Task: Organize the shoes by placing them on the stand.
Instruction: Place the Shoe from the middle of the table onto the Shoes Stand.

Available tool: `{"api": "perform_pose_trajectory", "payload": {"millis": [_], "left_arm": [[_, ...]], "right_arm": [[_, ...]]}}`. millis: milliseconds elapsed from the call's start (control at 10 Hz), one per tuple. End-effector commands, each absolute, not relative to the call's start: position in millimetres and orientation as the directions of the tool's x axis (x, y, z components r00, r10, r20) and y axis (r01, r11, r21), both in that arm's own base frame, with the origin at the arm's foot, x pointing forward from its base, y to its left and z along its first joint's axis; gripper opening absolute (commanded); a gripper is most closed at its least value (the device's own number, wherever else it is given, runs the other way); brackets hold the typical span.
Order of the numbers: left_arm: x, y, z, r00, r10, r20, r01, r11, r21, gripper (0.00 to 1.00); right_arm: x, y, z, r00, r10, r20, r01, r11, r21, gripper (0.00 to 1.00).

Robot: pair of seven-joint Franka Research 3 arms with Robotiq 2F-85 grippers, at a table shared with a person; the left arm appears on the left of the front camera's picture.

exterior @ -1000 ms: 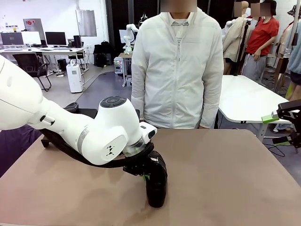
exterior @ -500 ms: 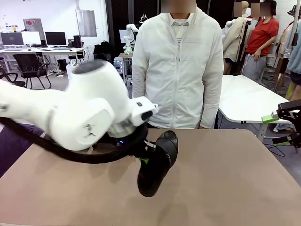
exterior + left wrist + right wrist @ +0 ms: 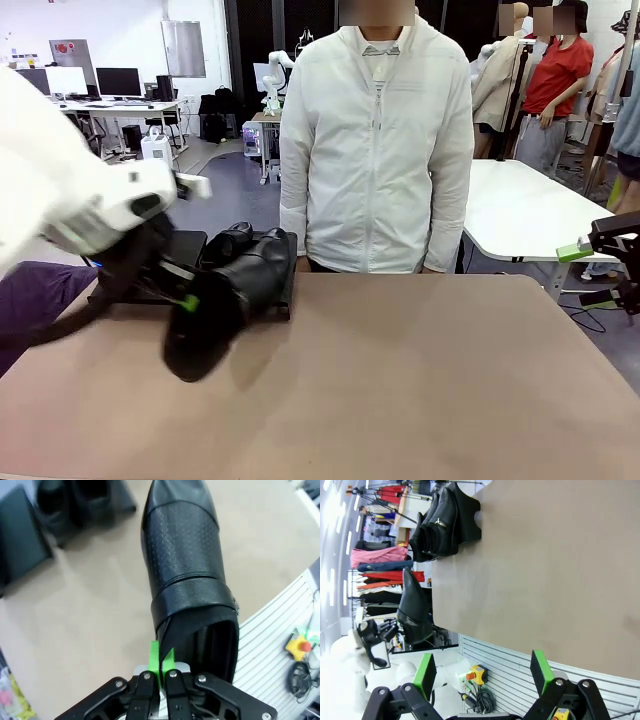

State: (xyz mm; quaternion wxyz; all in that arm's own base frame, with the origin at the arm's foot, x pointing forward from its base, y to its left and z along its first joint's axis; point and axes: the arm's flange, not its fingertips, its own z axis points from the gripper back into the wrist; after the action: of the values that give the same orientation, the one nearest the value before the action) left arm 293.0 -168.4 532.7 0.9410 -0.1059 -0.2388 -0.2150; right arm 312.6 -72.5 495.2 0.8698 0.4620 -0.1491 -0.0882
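Now left hand (image 3: 160,672) pinches shoe (image 3: 187,575) collar; long axis extends away, toe far; right hand (image 3: 482,672) wide.

Left tool (image 3: 160,666) clamped, right tool (image 3: 485,672) agape

One black leather loafer (image 3: 185,570) hangs roughly level above the table, pinched at its collar; two more (image 3: 250,262) rest on the black stand (image 3: 288,285).

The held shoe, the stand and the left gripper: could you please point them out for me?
held shoe (image 3: 182,555): left wrist view, on its perforated upper.
stand (image 3: 20,540): left wrist view, on its bare flat top.
left gripper (image 3: 161,661): left wrist view, between the green pads pinching the shoe's heel rim.
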Motion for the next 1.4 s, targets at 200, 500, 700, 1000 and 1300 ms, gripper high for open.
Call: {"api": "perform_pose_trajectory", "payload": {"millis": [200, 500, 700, 1000, 1300], "left_arm": [[267, -48, 503, 0.905, 0.195, 0.377, -0.034, 0.919, -0.392, 0.00], [305, -88, 542, 0.859, -0.214, 0.466, 0.324, 0.931, -0.170, 0.00], [305, -88, 542, 0.859, -0.214, 0.466, 0.324, 0.931, -0.170, 0.00], [385, -71, 556, 0.882, -0.223, 0.415, 0.321, 0.929, -0.183, 0.00], [514, -29, 542, 0.862, -0.108, 0.495, 0.249, 0.941, -0.228, 0.00]], "right_arm": [[314, -72, 500, 0.937, -0.303, 0.173, 0.017, 0.535, 0.845, 1.00], [314, -72, 500, 0.937, -0.303, 0.173, 0.017, 0.535, 0.845, 1.00], [314, -72, 500, 0.937, -0.303, 0.173, 0.017, 0.535, 0.845, 1.00], [314, -72, 500, 0.937, -0.303, 0.173, 0.017, 0.535, 0.845, 1.00], [314, -72, 500, 0.937, -0.303, 0.173, 0.017, 0.535, 0.845, 1.00]]}}
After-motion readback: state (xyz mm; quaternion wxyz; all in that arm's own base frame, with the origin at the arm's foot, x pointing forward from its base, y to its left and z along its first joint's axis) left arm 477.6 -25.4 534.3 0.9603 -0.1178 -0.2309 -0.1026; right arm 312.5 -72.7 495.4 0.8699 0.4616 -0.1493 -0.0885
